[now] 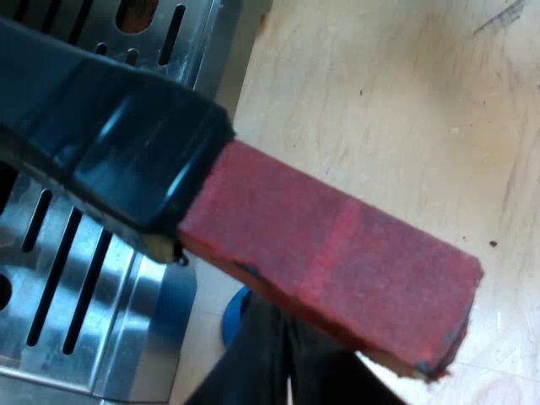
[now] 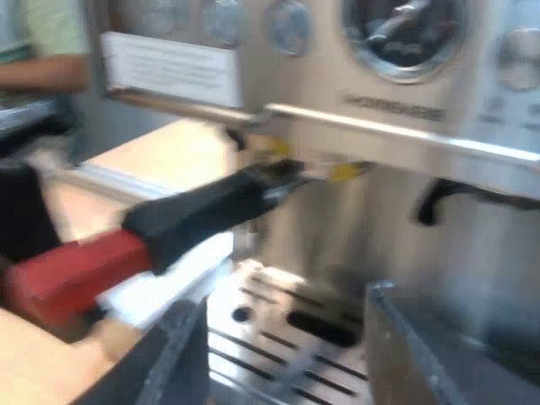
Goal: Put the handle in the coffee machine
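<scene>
The holder's black handle [image 1: 110, 143] with its red end [image 1: 337, 261] crosses close over the drip tray's edge in the left wrist view. My left gripper [image 1: 283, 363] is the dark shape just beneath the red end, mostly hidden by it. From the right wrist, the handle [image 2: 202, 211] slants out from under the espresso machine's [image 2: 405, 110] front, its metal head [image 2: 283, 173] at the brew outlet and the red end [image 2: 67, 274] pointing away. Whether it is locked in I cannot tell. My right gripper [image 2: 283, 354] stands open above the drip tray [image 2: 278, 325], holding nothing.
Wooden tabletop [image 1: 396, 101] lies beside the slotted drip tray [image 1: 67, 287]. Something blue [image 1: 234, 314] peeks out under the handle. A black steam wand [image 2: 456, 196] juts from the machine's front. A person's arm in a green sleeve [image 2: 42, 51] is beside the machine.
</scene>
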